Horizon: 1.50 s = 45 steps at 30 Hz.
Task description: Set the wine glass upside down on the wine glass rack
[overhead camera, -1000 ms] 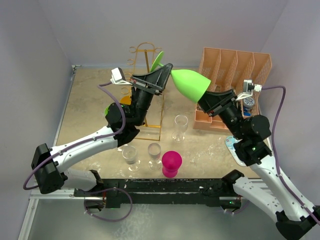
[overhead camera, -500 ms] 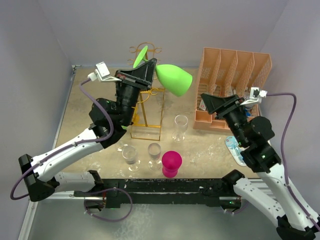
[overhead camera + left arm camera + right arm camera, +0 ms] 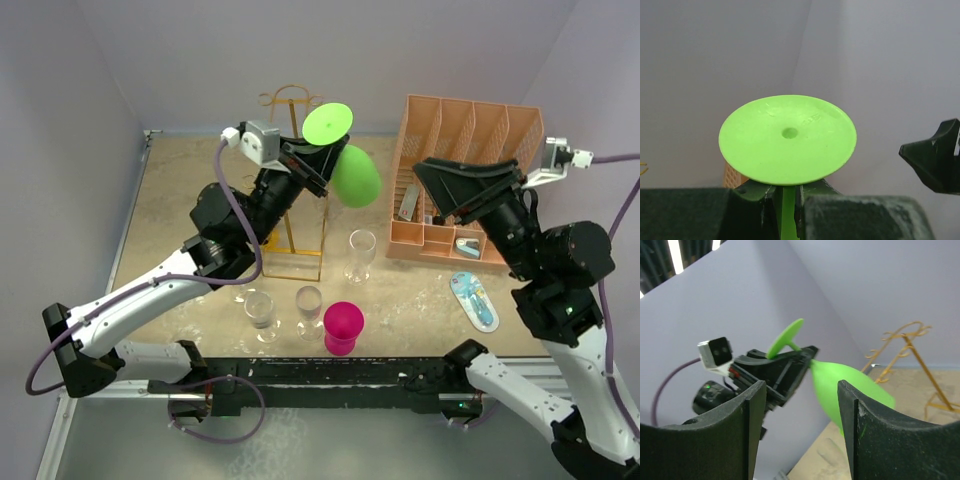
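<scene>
**Green wine glass gripped by the stem beside the gold rack**

Fingers of the left gripper (image 3: pixel 782 202) are pinched narrowly on the stem of the wine glass (image 3: pixel 350 175), just under its round foot. The glass is seen at upper centre of the overhead frame, tilted with the foot up and the bowl hanging lower right, close to the top of the wine glass rack (image 3: pixel 290 240). At the right, the right gripper (image 3: pixel 436 188) is spread wide and empty. The glass is probably best taken by the right gripper before the pinch is released.
</scene>
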### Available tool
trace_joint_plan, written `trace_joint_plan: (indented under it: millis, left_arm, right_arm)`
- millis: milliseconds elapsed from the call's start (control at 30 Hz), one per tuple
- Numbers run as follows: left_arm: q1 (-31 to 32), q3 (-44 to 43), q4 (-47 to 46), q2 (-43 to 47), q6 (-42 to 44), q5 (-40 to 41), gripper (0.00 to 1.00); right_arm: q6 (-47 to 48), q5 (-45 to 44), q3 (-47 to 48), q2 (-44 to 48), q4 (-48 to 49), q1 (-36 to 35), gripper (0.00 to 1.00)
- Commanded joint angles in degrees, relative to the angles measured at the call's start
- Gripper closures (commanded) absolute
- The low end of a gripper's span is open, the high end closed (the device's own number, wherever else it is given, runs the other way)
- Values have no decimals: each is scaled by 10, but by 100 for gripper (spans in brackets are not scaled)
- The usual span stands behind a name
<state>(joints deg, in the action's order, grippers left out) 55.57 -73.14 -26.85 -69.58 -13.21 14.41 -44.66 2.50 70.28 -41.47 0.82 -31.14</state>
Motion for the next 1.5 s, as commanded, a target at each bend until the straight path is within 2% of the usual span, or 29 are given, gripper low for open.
trace_joint_plan:
  millis: [0, 167, 367, 500, 833, 900, 933, 1000, 1033, 1067, 1200, 1267, 1467]
  left_arm:
    - [0, -37, -16, -17, 97, -84, 100]
    - [0, -53, 8, -41, 178, -154, 100]
    - [0, -56, 22, -42, 197, -185, 100]
    - [-1, -57, 46, -37, 208, -183, 100]
    - [0, -51, 63, -24, 221, -195, 100]
    - [0, -50, 69, -24, 225, -197, 100]
    - [0, -50, 71, -22, 226, -197, 100]
    - [0, -51, 78, -19, 225, -188, 93]
    - [-1, -48, 94, -8, 211, -151, 78]
    - [0, -45, 102, -1, 203, -126, 70]
    - [0, -56, 196, 36, 174, -73, 49]
    - [0, -62, 235, 56, 163, -47, 45]
    - [0, -63, 319, 123, 85, 100, 44]
  right_arm:
    - [-43, 114, 70, -63, 21, -2, 38]
    - [-89, 151, 128, -119, -21, -2, 40]
    - [-137, 140, 115, -134, -20, -2, 44]
    - [-152, 112, 105, -135, -28, -2, 50]
    - [-206, 98, 85, -141, -31, -2, 77]
    - [-219, 95, 77, -142, -22, -2, 86]
    - [-223, 93, 75, -143, -19, -2, 96]
    - [-228, 85, 80, -150, -20, -2, 100]
    - [-232, 64, 88, -157, -21, -2, 100]
    - [-233, 52, 91, -158, -22, -2, 100]
    - [-222, -25, 99, -164, -31, -2, 100]
    - [-214, -63, 101, -170, -34, -2, 100]
    - [-175, -129, 116, -226, -10, -2, 100]
